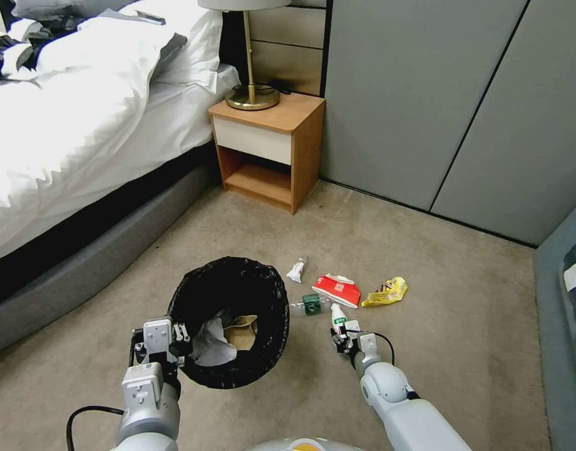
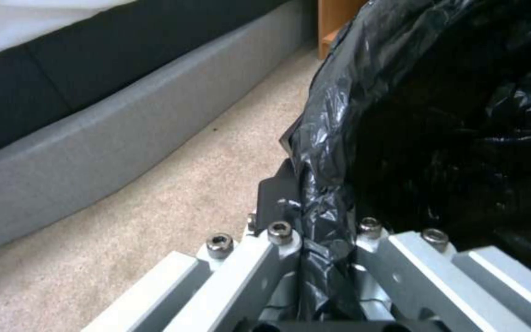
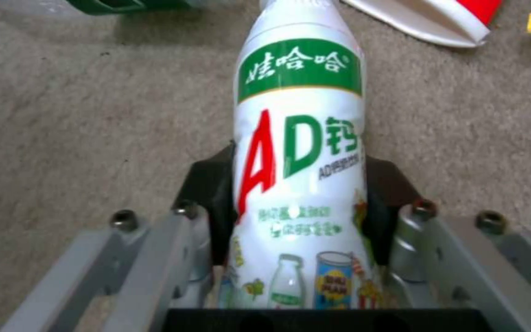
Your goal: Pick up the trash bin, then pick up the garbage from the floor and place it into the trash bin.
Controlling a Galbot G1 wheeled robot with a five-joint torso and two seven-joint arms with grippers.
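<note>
The trash bin (image 1: 189, 289), lined with a crinkled black bag (image 2: 438, 138), sits at the left over the carpet. My left gripper (image 1: 177, 335) (image 2: 316, 221) is shut on its left rim. Inside lie a tan paper bag (image 1: 241, 331) and white tissue (image 1: 211, 348). My right gripper (image 1: 342, 332) (image 3: 299, 184) is closing on a white bottle (image 1: 337, 314) (image 3: 299, 138) low at the carpet, pads on both its sides. More garbage lies beyond: a clear green-labelled bottle (image 1: 310, 305), a red-white packet (image 1: 338, 289), a yellow wrapper (image 1: 385, 292) and a small white wad (image 1: 296, 270).
A wooden nightstand (image 1: 266, 147) with a brass lamp (image 1: 252, 94) stands at the back beside the bed (image 1: 81, 125), whose grey base (image 2: 93, 152) runs along the left. Grey cabinet doors (image 1: 426, 94) close off the back. A dark grey furniture edge (image 1: 560, 326) lines the right.
</note>
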